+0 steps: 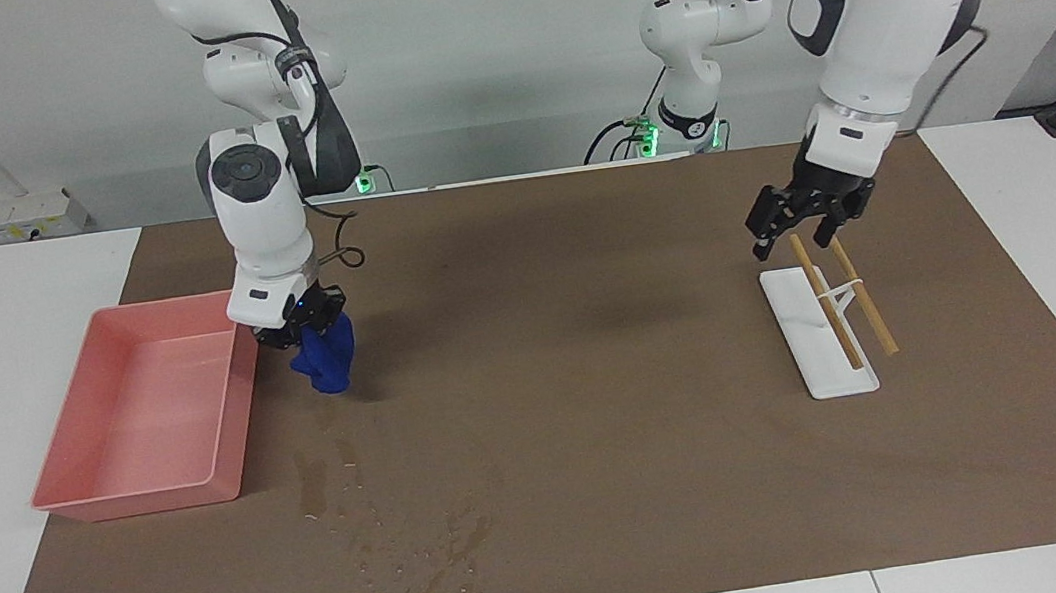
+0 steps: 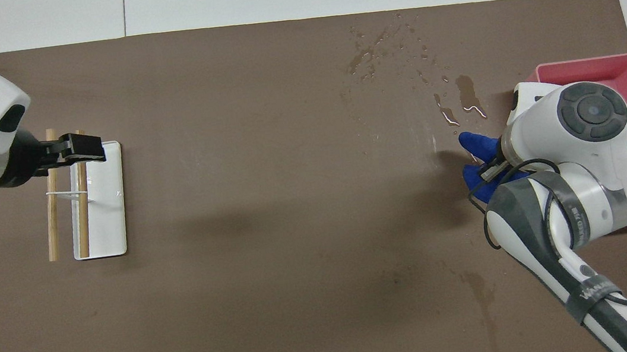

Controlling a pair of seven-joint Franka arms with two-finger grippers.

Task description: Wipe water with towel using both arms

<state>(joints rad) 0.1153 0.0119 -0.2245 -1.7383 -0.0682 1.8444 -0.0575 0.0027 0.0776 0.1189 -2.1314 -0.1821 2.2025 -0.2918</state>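
the right gripper (image 1: 305, 329) is largely masked by its own wrist in the overhead view, so the jaws are read from the facing view only: they are clenched on the towel (image 1: 326, 360), which hangs below them as a bunched deep-blue lump just beside the pink tray (image 1: 152, 474); whether its lowest fold touches the mat cannot be told. the upper links of both arms are cut off at the frame edge. the table (image 1: 17, 400) is white and is covered by a wide brown mat (image 1: 582, 411); a pale wall is seen past the robots' end. the water (image 1: 397, 544) is seen as dark blotches and small shiny droplets on the mat, farther from the robots than the towel and trailing from the tray's corner toward the mat's edge. the left gripper (image 1: 807, 232) is held over the near end of a white rack (image 1: 820, 336) that carries two wooden sticks (image 1: 846, 303) bound by a pale band, at the left arm's end of the table; its jaws are spread and nothing is held in them.
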